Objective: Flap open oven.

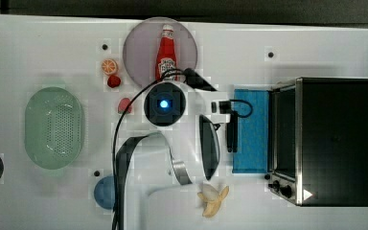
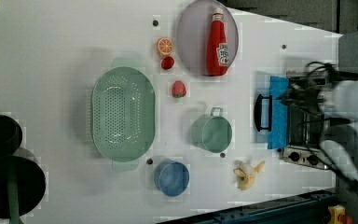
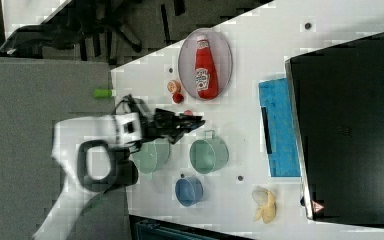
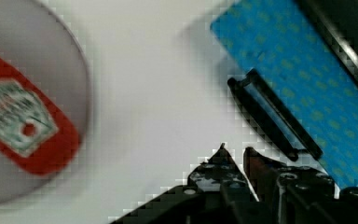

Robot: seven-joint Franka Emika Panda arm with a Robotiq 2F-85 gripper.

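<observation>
One oven (image 1: 333,141), door down, beside jaws (image 4: 235,154)

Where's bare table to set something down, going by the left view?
Widest bare patch: the left view's upper left, above the colander. A smaller one between the plate and the open oven door. Crowded around the green cup, blue cup and banana.
</observation>
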